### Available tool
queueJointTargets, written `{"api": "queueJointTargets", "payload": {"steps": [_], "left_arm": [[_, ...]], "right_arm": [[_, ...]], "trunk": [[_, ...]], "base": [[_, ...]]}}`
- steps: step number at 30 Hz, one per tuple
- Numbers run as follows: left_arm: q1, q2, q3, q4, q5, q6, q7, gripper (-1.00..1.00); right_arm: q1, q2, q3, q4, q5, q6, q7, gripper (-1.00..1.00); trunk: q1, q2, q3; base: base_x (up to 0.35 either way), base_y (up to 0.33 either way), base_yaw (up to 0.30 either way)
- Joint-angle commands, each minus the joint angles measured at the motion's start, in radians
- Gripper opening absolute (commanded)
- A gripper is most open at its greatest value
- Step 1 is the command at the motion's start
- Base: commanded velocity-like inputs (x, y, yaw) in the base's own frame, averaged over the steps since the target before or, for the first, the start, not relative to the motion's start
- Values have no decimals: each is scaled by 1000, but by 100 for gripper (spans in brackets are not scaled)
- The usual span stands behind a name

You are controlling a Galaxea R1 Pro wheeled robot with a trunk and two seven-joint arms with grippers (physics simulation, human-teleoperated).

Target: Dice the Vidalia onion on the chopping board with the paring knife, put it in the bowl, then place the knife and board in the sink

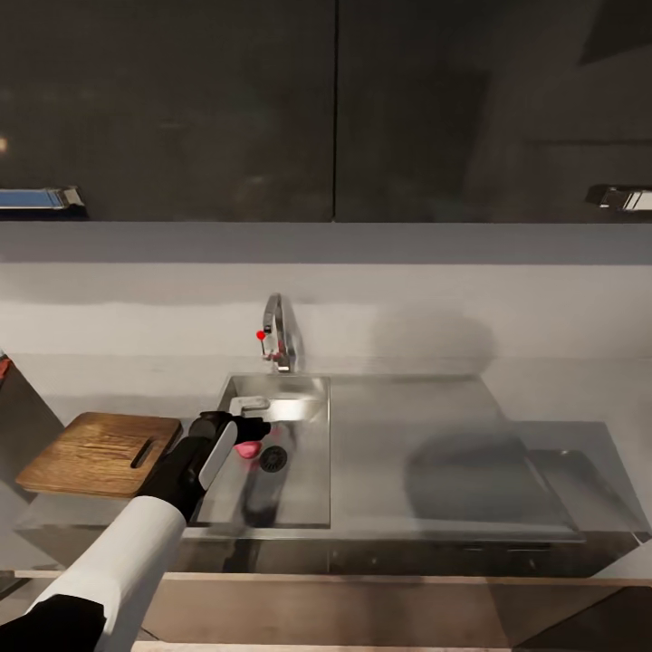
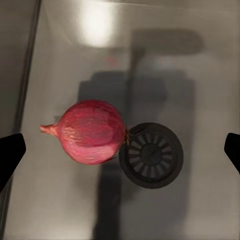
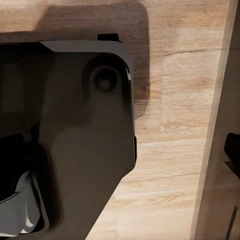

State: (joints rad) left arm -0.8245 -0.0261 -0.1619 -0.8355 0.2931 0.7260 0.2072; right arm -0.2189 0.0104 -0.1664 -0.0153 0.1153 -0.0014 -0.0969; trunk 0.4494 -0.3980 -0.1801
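The round, pink-red Vidalia onion [image 2: 92, 131] with its short stem tip is seen lying on the floor of the rectangular stainless steel sink [image 1: 303, 507], touching the rim of the dark round drain [image 2: 151, 154]. The left gripper [image 1: 256, 429] is held above it inside the basin, pointing down; its jaws are spread wide, with one dark fingertip [image 2: 10, 152] at each side of the left wrist view and the onion well clear of both.

The step in hand is judged to be the pick-up of the onion. It would be done best if the jaws were first centred, since the onion sits nearer one fingertip than the other. A straight descent is then called for, so that the widest part of the bulb is caught between the pads rather than the tapered stem end. As the onion is round and smooth, a slip or a roll across the drain is to be expected if it is nudged from one side.

The brown wooden chopping board [image 1: 95, 452] waits on the grey tabletop [image 1: 543, 489] just beside the sink. Whether the right jaws are spread or pressed together cannot be told.
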Motion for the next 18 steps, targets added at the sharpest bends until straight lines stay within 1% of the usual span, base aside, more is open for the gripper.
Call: {"api": "queueJointTargets", "payload": {"steps": [1,8,14,18], "left_arm": [[-1,1,-2,-1,11,3,10,100],[-1,1,-2,1,11,3,9,100],[-1,2,-3,2,11,4,9,100],[-1,2,-4,2,10,4,8,100]], "right_arm": [[-1,0,-8,0,10,0,-3,100],[-1,1,-8,0,10,0,-3,100],[-1,2,-8,0,10,0,-3,100],[-1,13,-8,0,10,0,-5,100]], "trunk": [[1,-2,-2],[1,-2,-3],[1,-2,-11],[1,-2,-17]], "base": [[0,0,0],[0,0,0],[0,-3,0],[41,-58,0]]}}
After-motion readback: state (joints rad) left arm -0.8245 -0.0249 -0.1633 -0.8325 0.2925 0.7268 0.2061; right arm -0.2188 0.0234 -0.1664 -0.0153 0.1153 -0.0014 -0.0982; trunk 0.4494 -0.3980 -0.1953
